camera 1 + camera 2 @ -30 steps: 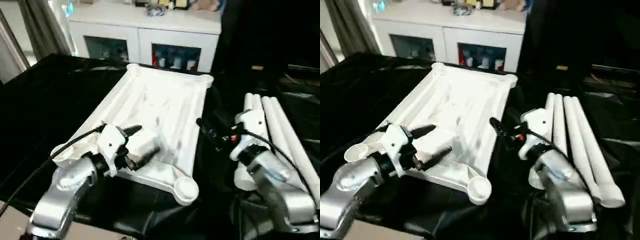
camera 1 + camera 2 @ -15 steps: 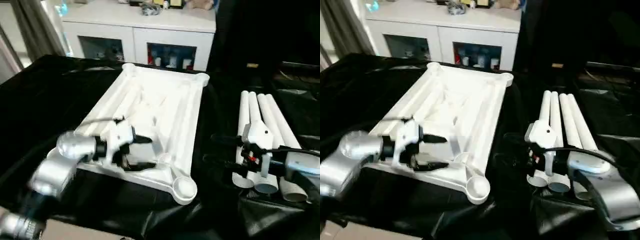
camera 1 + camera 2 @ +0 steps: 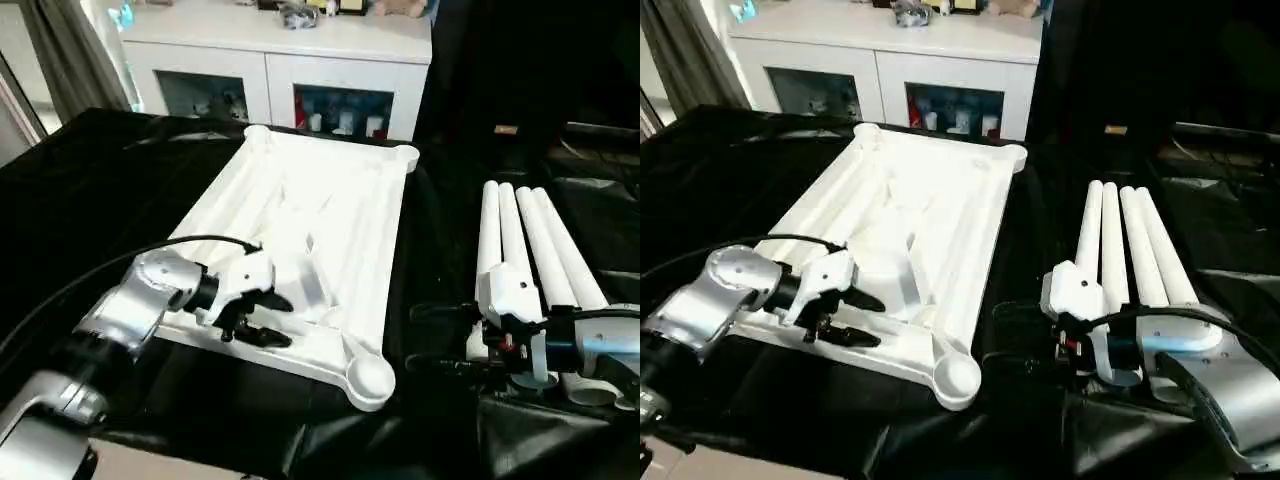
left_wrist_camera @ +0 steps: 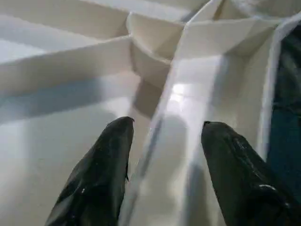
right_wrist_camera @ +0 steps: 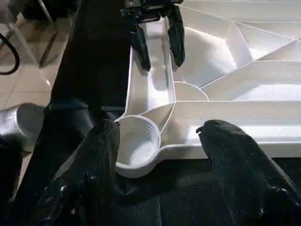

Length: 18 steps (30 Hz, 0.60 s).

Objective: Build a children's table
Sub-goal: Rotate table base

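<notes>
The white tabletop (image 3: 330,200) lies ribbed side up on black cloth, a round corner socket (image 3: 368,380) at its near right corner. My left gripper (image 3: 276,320) is open at the tabletop's near edge; in the left wrist view its fingers (image 4: 106,160) stand on either side of a raised rib. Several white tube legs (image 3: 520,240) lie side by side to the right. My right gripper (image 3: 418,337) is open by the legs' near ends, pointing left, with the socket (image 5: 136,146) showing between its fingers (image 5: 101,155) and nothing held.
A white cabinet with glass doors (image 3: 280,70) stands behind the work surface. Black cloth (image 3: 100,200) covers the surface and hangs in folds at the near edge. A grey curtain (image 3: 60,50) hangs at the far left.
My left gripper has dropped to the tabletop's near edge, over a rib. My right gripper has drawn back to the legs' near ends and turned to the left. The camera has shifted.
</notes>
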Tool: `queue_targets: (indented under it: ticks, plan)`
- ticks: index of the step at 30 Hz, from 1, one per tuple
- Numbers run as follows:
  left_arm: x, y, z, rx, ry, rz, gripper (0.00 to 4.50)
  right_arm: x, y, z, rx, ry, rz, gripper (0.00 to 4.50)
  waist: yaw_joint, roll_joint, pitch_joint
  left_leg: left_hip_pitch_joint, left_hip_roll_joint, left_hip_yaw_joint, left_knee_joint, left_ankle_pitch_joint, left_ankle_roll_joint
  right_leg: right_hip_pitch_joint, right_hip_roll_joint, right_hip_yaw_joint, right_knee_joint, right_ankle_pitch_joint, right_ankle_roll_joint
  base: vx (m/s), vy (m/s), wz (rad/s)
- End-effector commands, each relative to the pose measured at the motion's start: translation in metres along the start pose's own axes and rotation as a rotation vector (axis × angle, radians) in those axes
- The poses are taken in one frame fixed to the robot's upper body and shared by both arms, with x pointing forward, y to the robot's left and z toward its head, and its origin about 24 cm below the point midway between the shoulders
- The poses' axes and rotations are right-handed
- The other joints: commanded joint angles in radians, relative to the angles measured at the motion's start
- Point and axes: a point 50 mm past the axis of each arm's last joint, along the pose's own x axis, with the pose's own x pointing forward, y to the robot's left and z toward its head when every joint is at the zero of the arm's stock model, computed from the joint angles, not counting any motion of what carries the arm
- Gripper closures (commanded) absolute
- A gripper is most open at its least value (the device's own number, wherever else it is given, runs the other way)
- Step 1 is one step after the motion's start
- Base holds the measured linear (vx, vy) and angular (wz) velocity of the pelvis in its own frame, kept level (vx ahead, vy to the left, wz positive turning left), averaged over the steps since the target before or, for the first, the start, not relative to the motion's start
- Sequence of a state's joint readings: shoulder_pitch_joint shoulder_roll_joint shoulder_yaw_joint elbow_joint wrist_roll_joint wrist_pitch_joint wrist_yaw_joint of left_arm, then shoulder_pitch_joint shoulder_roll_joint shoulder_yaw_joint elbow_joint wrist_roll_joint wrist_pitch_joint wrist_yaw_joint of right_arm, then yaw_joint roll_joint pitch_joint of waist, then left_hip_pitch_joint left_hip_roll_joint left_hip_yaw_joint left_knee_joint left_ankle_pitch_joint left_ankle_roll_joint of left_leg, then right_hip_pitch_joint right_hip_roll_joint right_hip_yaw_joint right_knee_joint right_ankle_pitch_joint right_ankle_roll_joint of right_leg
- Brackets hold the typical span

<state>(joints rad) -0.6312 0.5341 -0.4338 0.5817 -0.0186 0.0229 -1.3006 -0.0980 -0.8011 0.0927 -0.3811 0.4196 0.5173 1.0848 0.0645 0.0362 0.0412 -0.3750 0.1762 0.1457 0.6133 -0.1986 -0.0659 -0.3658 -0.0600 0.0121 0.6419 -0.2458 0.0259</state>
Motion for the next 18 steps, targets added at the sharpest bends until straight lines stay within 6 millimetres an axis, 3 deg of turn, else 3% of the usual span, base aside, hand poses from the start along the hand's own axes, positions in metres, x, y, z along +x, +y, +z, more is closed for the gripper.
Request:
queue_targets:
  ticks: [1, 2, 3, 9, 10, 12, 13, 14, 18]
  plan:
    - [-0.001, 0.009, 0.003, 0.051, 0.032, 0.046, 2.18, 0.001, 0.005, 0.002, -0.009, 0.025, 0.023, 1.47, 0.005, 0.002, -0.056, 0.014, 0.037, -0.005, -0.075, -0.160, 0.022, 0.038, -0.060, 0.022, -0.077, 0.058, -0.273, 0.000, 0.000, 0.00]
    - [0.000, 0.011, 0.002, 0.059, 0.039, 0.051, 2.26, 0.002, 0.007, 0.001, -0.008, 0.040, 0.030, 1.47, 0.007, 0.007, -0.055, 0.016, 0.037, -0.005, -0.075, -0.166, 0.021, 0.036, -0.060, 0.021, -0.077, 0.055, -0.273, 0.000, 0.000, 0.00]
    - [0.001, 0.012, 0.001, 0.064, 0.044, 0.054, 2.36, 0.002, 0.008, 0.000, -0.009, 0.055, 0.033, 1.47, 0.005, 0.003, -0.053, 0.013, 0.035, -0.005, -0.076, -0.169, 0.023, 0.038, -0.057, 0.021, -0.081, 0.047, -0.270, 0.000, 0.000, 0.00]
    - [0.004, 0.017, -0.001, 0.084, 0.076, 0.077, 2.94, 0.001, 0.011, -0.002, -0.013, 0.079, 0.029, 1.47, 0.008, 0.003, -0.053, 0.014, 0.038, -0.006, -0.076, -0.175, 0.017, 0.039, -0.062, 0.023, -0.080, 0.050, -0.272, 0.000, 0.000, 0.00]
    - [0.004, 0.018, -0.002, 0.085, 0.082, 0.078, 2.94, 0.001, 0.011, -0.003, -0.014, 0.079, 0.030, 1.47, 0.008, 0.007, -0.051, 0.016, 0.040, -0.006, -0.077, -0.192, 0.014, 0.037, -0.063, 0.023, -0.082, 0.024, -0.273, 0.000, 0.000, 0.00]
    - [0.004, 0.018, -0.003, 0.084, 0.091, 0.073, 3.13, 0.001, 0.012, -0.003, -0.014, 0.082, 0.027, 1.47, 0.008, 0.006, -0.051, 0.017, 0.041, -0.007, -0.079, -0.200, 0.009, 0.037, -0.063, 0.024, -0.083, 0.002, -0.273, 0.000, 0.000, 0.00]
    - [0.004, 0.019, -0.006, 0.085, 0.102, 0.067, 3.18, 0.001, 0.012, -0.002, -0.013, 0.083, 0.022, 1.47, 0.009, 0.014, -0.050, 0.017, 0.041, -0.008, -0.079, -0.201, 0.007, 0.035, -0.064, 0.024, -0.083, -0.005, -0.275, 0.000, 0.000, 0.00]
    - [0.004, 0.019, -0.006, 0.085, 0.102, 0.067, 3.26, 0.001, 0.012, -0.002, -0.013, 0.083, 0.021, 1.47, 0.009, 0.009, -0.050, 0.017, 0.040, -0.007, -0.079, -0.204, 0.006, 0.037, -0.064, 0.024, -0.085, -0.014, -0.274, 0.000, 0.000, 0.00]
    - [0.002, 0.025, -0.003, 0.082, 0.076, 0.128, 3.53, 0.001, 0.012, -0.003, -0.024, 0.085, 0.005, 1.47, 0.012, 0.013, -0.046, 0.016, 0.041, -0.006, -0.080, -0.206, 0.006, 0.034, -0.064, 0.026, -0.087, -0.028, -0.275, 0.000, 0.000, 0.00]
